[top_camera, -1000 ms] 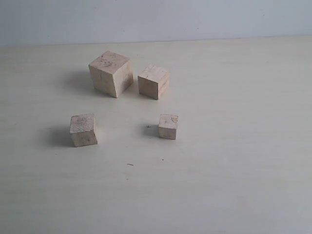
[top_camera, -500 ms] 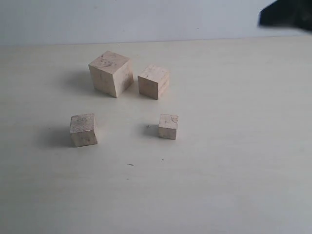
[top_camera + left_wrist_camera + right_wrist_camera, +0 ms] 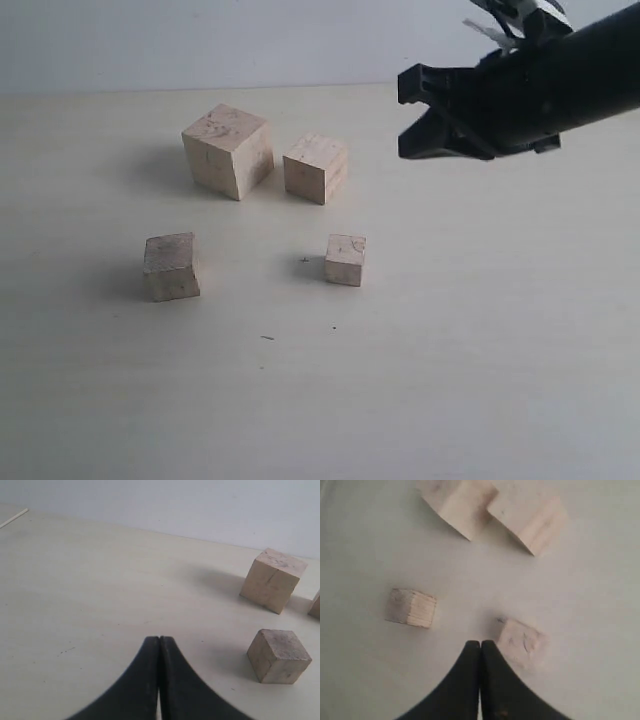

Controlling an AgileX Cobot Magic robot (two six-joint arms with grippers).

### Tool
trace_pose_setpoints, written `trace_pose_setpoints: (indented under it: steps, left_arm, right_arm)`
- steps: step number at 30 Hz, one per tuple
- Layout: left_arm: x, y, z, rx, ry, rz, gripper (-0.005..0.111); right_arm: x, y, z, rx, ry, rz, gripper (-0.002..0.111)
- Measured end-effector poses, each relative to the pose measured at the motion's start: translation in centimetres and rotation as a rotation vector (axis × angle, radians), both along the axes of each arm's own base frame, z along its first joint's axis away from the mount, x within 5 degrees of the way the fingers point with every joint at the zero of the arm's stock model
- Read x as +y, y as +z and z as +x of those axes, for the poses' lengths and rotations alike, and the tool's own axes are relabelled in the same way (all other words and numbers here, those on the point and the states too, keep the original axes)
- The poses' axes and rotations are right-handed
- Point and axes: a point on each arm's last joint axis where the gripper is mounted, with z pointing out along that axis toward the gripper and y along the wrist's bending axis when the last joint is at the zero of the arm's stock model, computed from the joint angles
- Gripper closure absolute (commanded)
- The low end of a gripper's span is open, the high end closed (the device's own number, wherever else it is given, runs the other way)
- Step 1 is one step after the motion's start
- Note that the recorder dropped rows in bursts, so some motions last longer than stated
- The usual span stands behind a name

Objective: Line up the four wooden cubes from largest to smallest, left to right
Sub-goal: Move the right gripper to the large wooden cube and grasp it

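Four wooden cubes rest apart on the pale table. At the back stand the largest cube (image 3: 228, 150) and the second-largest (image 3: 315, 167). In front lie the third cube (image 3: 171, 266) and the smallest (image 3: 345, 259). My right gripper (image 3: 410, 118) hangs above the table, right of the second-largest cube. Its wrist view shows it shut (image 3: 480, 643) and empty, with the smallest cube (image 3: 522, 642) just beside its tips. My left gripper (image 3: 159, 639) is shut and empty, well above the table, with the third cube (image 3: 278, 655) and the largest (image 3: 272, 579) off to one side.
The pale table (image 3: 480, 350) ends at a light wall (image 3: 300, 40) behind the cubes. A thin white stick (image 3: 14, 518) lies near the table's far edge in the left wrist view.
My right arm has come in from the upper right of the exterior view and moved left over the table. The cubes have not moved.
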Motion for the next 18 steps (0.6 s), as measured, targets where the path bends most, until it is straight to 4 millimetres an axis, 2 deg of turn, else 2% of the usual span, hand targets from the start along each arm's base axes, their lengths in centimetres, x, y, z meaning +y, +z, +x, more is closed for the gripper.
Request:
trace_pose_setpoints:
  steps: [4, 7, 8, 11, 18]
  left_arm:
    - [0.0, 0.0, 0.0, 0.000, 0.000, 0.000, 0.107]
    - [0.0, 0.0, 0.0, 0.000, 0.000, 0.000, 0.107]
    - [0.0, 0.0, 0.0, 0.000, 0.000, 0.000, 0.107]
    - [0.0, 0.0, 0.0, 0.000, 0.000, 0.000, 0.107]
    - [0.0, 0.0, 0.0, 0.000, 0.000, 0.000, 0.107]
  right_arm:
    - [2.1, 2.0, 2.0, -0.205, 0.156, 0.037, 0.077]
    - [4.1, 2.9, 3.3, -0.343, 0.272, 0.023, 0.049]
    - [4.8, 3.0, 3.6, -0.381, 0.309, 0.014, 0.035]
    - [7.1, 3.1, 4.6, -0.476, 0.408, -0.001, 0.004]
    - [10.9, 0.4, 7.7, -0.563, 0.470, -0.059, 0.004]
